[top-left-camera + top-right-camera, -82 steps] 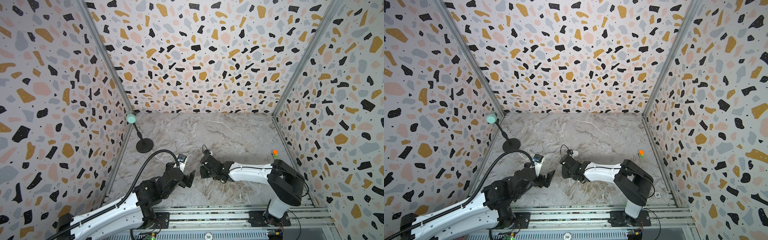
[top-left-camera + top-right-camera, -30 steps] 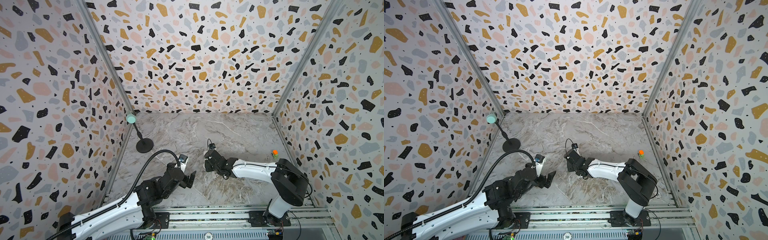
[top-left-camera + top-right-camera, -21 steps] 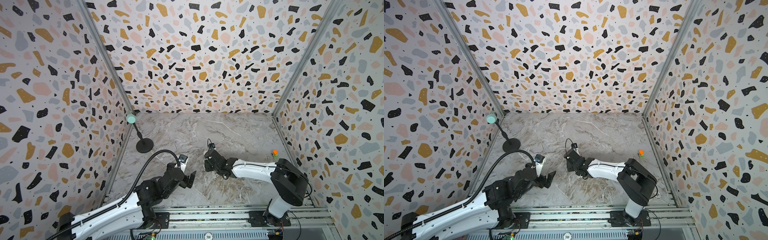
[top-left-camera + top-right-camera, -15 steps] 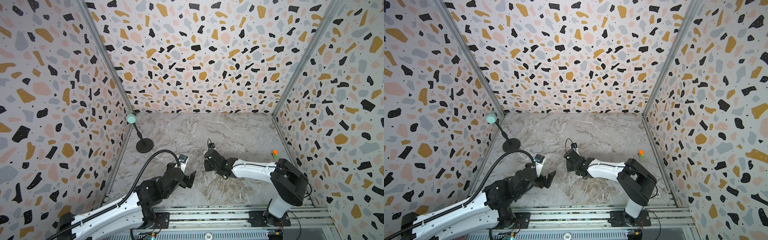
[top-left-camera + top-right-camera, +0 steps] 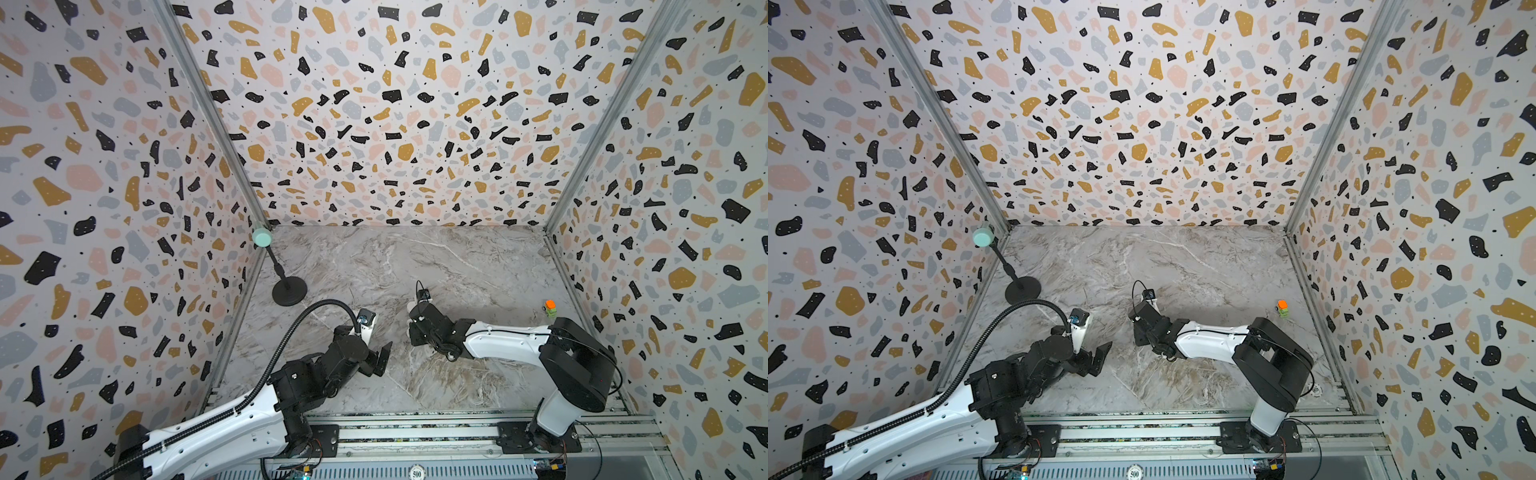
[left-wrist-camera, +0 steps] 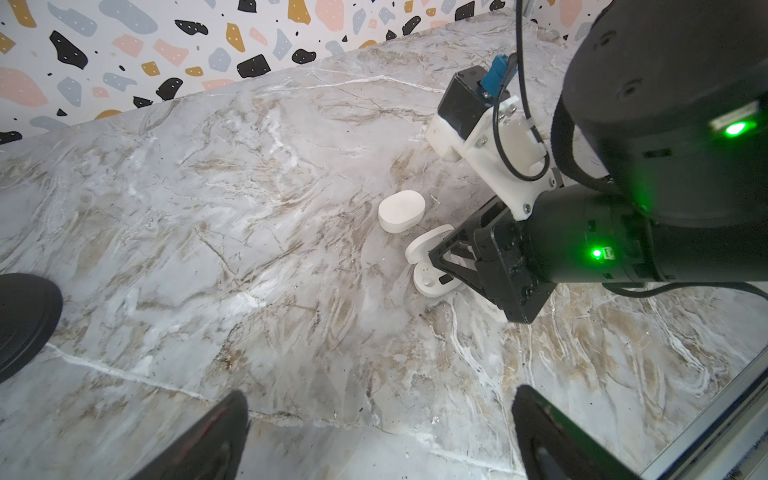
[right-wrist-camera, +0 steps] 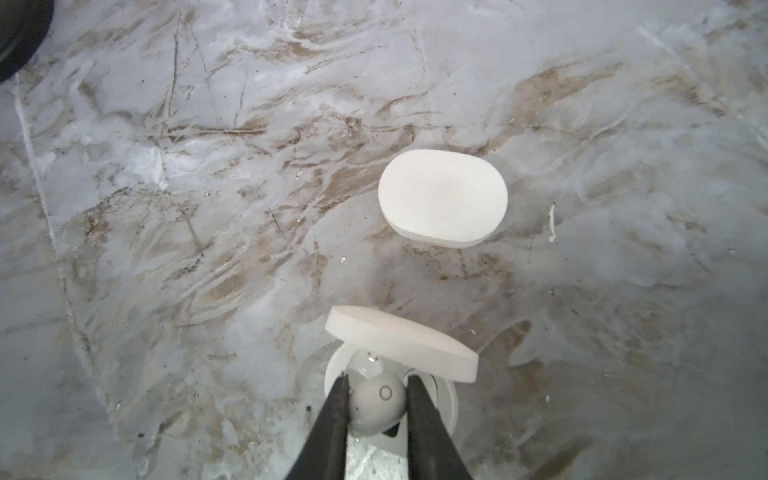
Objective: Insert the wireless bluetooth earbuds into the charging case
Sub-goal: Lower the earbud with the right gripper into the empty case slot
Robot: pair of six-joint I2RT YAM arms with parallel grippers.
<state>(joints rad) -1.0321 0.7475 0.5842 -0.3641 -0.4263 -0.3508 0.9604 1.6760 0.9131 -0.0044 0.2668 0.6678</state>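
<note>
Snugly, the earbud [image 7: 380, 401] sits pinched between the right jaws.

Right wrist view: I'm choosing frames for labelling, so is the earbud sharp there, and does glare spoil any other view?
Right wrist view: earbud sharp, its ring mark readable; the fingers holding it featureless black. Left wrist view: green lights bloom on the right arm. Both top views: no glare.

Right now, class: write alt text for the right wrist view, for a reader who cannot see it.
The right gripper pinches a white earbud over an open case whose lid stands raised. A closed case lies apart from it on the marble table.
</note>
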